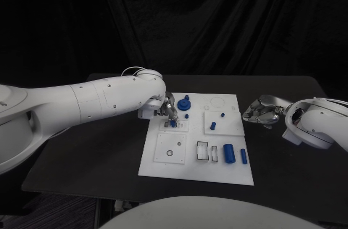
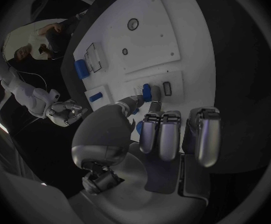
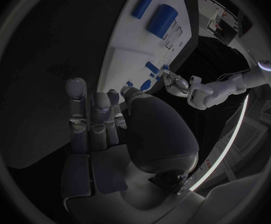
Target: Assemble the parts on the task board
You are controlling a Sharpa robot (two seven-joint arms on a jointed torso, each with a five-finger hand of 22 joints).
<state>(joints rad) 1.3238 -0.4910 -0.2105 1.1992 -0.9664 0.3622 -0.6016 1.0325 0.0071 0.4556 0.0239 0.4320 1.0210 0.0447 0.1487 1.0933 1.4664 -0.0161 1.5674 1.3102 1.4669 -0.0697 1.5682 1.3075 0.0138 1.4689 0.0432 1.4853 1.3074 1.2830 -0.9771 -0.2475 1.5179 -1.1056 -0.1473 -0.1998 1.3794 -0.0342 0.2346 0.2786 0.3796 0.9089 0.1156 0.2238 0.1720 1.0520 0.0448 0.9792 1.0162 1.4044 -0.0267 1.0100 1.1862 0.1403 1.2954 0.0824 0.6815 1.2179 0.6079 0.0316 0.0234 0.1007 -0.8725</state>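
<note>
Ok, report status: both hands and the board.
Left hand over the task board, pinching a small blue part. Right hand off the board's edge, holding nothing, fingers apart. Two blue cylinders lying loose on the board.

1. The left hand [image 1: 165, 111] covers part of the board [image 1: 181, 172] near its upper left; a small blue part can be seen at its fingertips in the head view.
2. In the left wrist view a blue part [image 2: 147, 91] sits at the fingertips; whether it is gripped is unclear.
3. The right hand [image 1: 262, 111] is in plain view in the head view.
</note>
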